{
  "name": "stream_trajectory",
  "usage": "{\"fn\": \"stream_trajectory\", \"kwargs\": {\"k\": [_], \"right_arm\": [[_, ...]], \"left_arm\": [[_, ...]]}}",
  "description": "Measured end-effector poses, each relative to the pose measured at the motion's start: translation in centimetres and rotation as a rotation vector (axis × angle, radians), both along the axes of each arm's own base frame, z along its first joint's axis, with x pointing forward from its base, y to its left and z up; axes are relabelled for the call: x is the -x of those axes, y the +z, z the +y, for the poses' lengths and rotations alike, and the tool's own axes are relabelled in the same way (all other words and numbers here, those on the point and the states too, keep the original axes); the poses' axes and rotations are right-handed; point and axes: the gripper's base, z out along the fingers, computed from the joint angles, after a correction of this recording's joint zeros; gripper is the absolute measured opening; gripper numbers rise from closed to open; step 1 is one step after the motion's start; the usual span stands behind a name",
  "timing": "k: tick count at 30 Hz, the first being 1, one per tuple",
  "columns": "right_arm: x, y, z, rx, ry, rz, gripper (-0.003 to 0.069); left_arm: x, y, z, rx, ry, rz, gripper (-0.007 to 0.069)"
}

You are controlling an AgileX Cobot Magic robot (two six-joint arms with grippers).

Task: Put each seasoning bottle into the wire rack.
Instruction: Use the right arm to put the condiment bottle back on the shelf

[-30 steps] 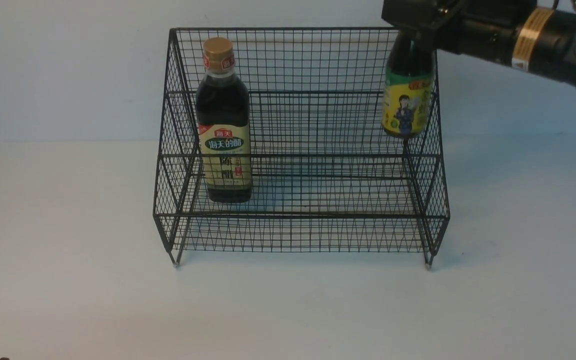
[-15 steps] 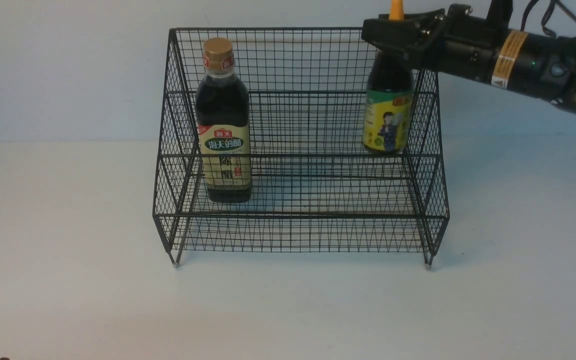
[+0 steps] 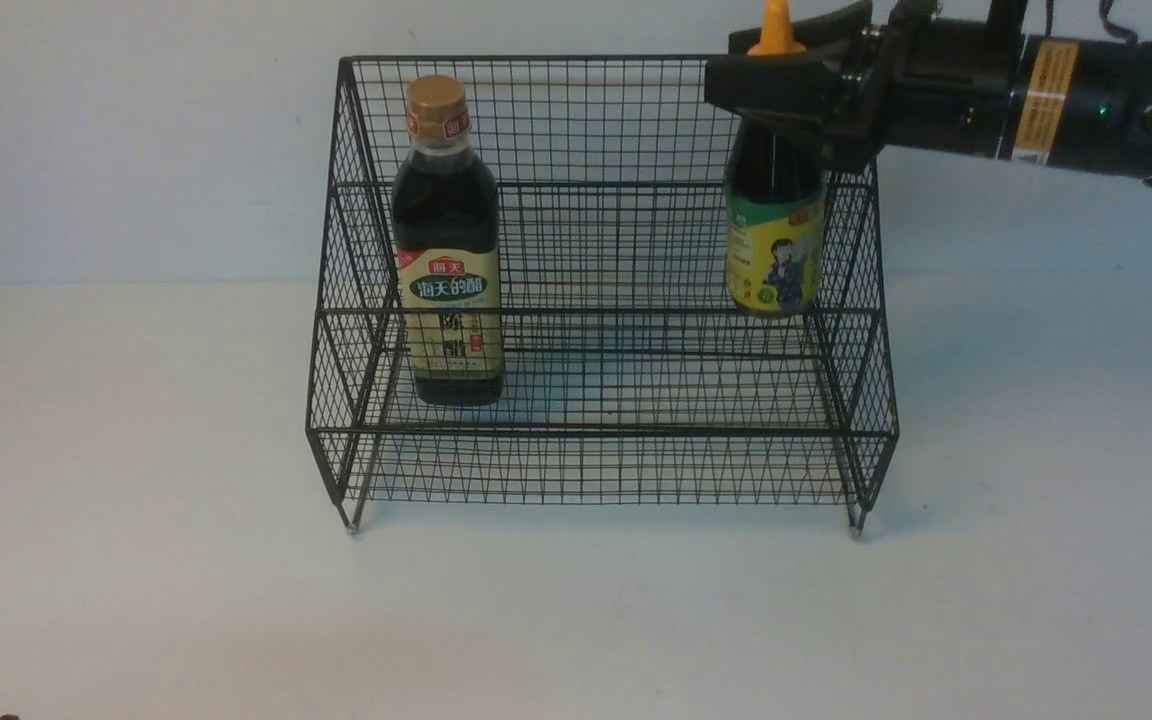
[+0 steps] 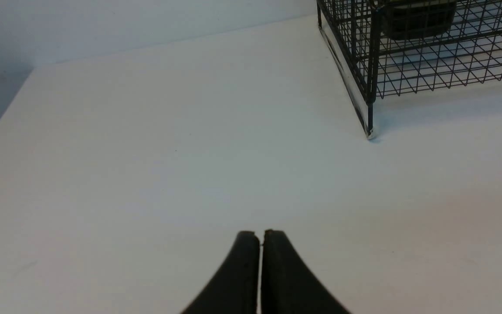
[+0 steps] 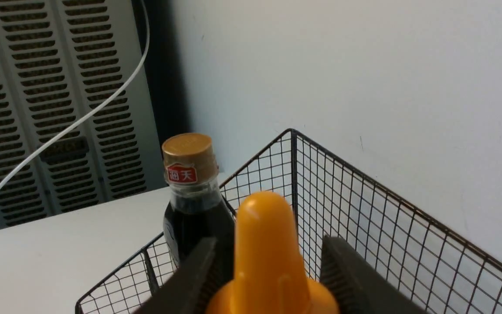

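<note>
The black wire rack (image 3: pixel 596 432) stands mid-table. A tall seasoning bottle (image 3: pixel 448 250) with a gold-brown cap stands upright on its shelf at the left; its cap (image 5: pixel 188 159) shows in the right wrist view. My right gripper (image 3: pixel 774 88) reaches in from the right and is shut on the neck of the short seasoning bottle (image 3: pixel 774 250). That bottle is upright, with its base above the shelf at the right end. Its orange nozzle cap (image 5: pixel 265 244) sits between my fingers. My left gripper (image 4: pixel 260 233) is shut and empty over bare table.
The rack's right slanted side (image 3: pixel 861 260) is close beside the held bottle. The rack's near left foot (image 4: pixel 369 133) and the tall bottle's base (image 4: pixel 416 17) show in the left wrist view. A wall stands behind the rack. A grey vented panel (image 5: pixel 55 100) and a white cable (image 5: pixel 103 100) lie beyond the table.
My right gripper has carried the short bottle a little leftward over the rack. The tall bottle and the left gripper have not moved.
</note>
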Motion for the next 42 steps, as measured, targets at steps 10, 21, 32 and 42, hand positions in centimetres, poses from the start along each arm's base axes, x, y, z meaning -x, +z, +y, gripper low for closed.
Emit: {"fn": "stream_trajectory", "kwargs": {"k": [10,21,32,42], "right_arm": [[0.0,1.8,-0.8,-0.031,-0.155,0.089,0.0276],[3.8,7.2,-3.3,-0.234,-0.441,0.012,0.0276],[11.5,5.8,-2.9,-0.140,-0.765,-0.034,0.0276],[12.7,-0.1,1.1,-0.076,-0.726,-0.006,0.0276]], "left_arm": [[0.0,0.0,0.0,0.000,0.000,0.000,-0.0005],[0.0,0.0,0.0,0.000,0.000,0.000,-0.0005],[0.0,0.0,0.0,0.000,0.000,0.000,-0.0005],[0.0,0.0,0.0,0.000,0.000,0.000,-0.0005]]}}
